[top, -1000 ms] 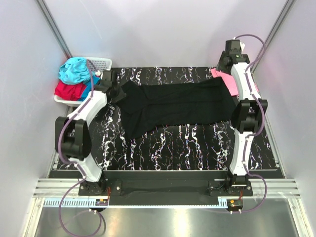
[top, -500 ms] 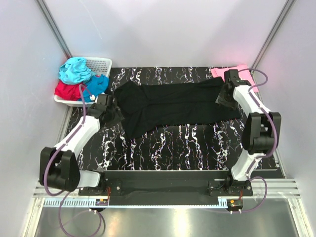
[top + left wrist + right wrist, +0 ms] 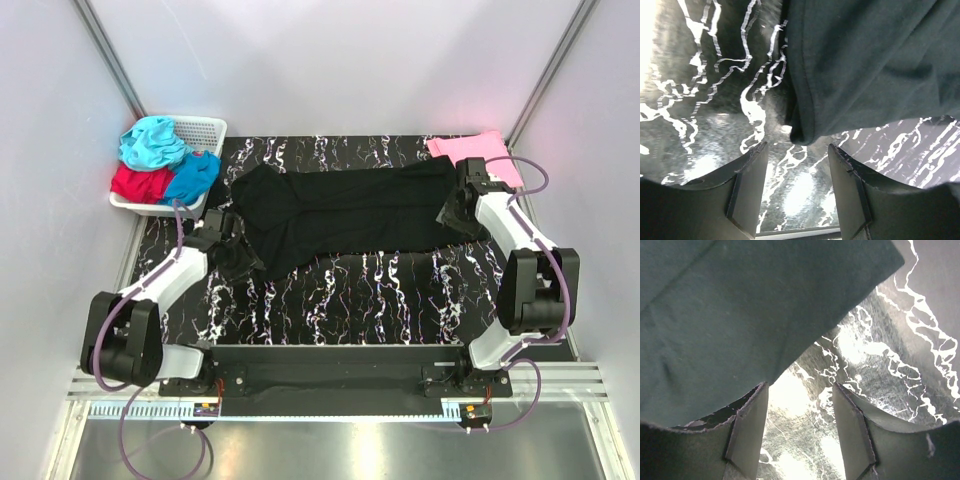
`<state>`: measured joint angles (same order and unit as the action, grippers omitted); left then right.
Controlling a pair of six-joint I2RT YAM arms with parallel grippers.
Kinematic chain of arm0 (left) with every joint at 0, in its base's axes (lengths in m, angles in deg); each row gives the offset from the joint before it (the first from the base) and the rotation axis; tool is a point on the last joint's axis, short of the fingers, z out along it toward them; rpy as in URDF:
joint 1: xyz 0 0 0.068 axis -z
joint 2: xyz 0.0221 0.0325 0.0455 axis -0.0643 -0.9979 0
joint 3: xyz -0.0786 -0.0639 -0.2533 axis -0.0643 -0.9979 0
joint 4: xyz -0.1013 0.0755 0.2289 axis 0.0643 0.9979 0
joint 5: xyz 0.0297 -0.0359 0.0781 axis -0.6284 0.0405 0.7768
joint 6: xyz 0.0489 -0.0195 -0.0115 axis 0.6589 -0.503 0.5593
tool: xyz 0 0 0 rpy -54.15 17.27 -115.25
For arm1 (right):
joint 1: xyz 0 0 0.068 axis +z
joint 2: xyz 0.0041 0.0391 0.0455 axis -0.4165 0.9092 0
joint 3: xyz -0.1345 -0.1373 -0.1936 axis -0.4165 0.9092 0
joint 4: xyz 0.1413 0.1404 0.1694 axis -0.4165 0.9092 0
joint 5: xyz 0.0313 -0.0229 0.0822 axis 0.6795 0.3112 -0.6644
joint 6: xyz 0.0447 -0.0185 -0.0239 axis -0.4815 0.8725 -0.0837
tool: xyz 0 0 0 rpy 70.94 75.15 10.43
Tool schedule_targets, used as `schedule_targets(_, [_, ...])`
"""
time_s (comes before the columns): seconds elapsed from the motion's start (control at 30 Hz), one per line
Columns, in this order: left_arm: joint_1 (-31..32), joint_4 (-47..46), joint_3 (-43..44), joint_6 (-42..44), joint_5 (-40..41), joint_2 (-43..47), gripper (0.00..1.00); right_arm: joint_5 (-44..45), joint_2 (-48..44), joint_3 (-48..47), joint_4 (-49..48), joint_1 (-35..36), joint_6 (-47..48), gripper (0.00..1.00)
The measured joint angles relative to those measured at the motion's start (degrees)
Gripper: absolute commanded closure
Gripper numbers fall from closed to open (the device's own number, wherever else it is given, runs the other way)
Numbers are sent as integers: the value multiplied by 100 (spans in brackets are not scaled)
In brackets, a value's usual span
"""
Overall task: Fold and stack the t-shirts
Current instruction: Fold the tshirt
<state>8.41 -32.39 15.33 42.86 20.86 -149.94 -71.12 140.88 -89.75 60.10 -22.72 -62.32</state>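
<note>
- Now spread flat on black marbled table [image 3: 380,290], right of white plastic lattice basket [image 3: 205,128]: large black cloth t-shirt [image 3: 350,210].
- Left fingers [image 3: 747,192] wide apart, empty, at shirt corner on basket side; right fingers [image 3: 747,432] likewise at end farthest from basket.
- Probably light, limp, prone to bunching; best pinched at edge corners.

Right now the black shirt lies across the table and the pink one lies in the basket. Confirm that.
Wrong: the top external view shows the pink shirt on the table, far right corner, not in the basket. The black shirt does lie across it.
</note>
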Motion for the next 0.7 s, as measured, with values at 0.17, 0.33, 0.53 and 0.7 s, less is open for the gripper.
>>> schedule_targets(0.17, [83,-247,-4,-149,-208,-181,45,-13,-7,85,-9,0,-44,40])
schedule_targets(0.33, [306,-398,-4,-282,-280,-560,52,-11,-37,125,-44,0,-105,41])
schedule_targets(0.53, [409,-413,0,-348,-254,-848,100,-9,-109,212,-52,0,-122,41])
schedule_targets(0.7, [411,-345,162,-321,-247,-809,100,-9,-125,214,-50,0,-122,41])
